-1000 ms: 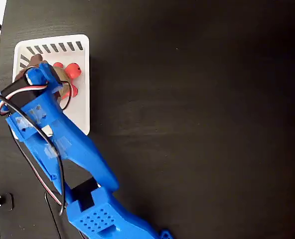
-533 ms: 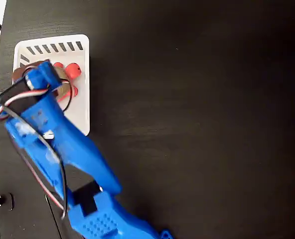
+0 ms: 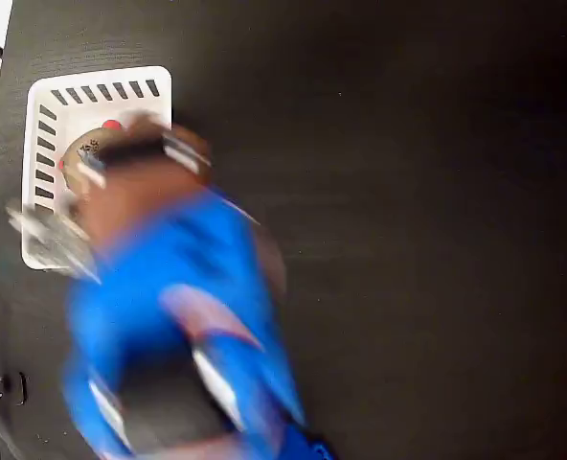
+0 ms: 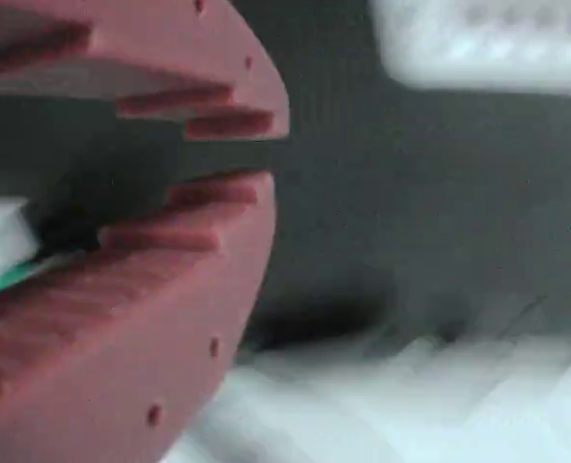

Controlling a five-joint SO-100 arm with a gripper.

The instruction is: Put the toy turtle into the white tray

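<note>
Now toy turtle inside white tray.

The surface is black with a faint wood grain. The white tray carries rows of dark slits along its top and left sides. Inside it, the toy turtle shows a dull gold-grey shell with a small dark mark and a bit of red at its edge. The arm is a bright blue smear with white and brownish streaks. In the wrist view, the fingers are a matte brick-red with ridged teeth, blurred.
</note>
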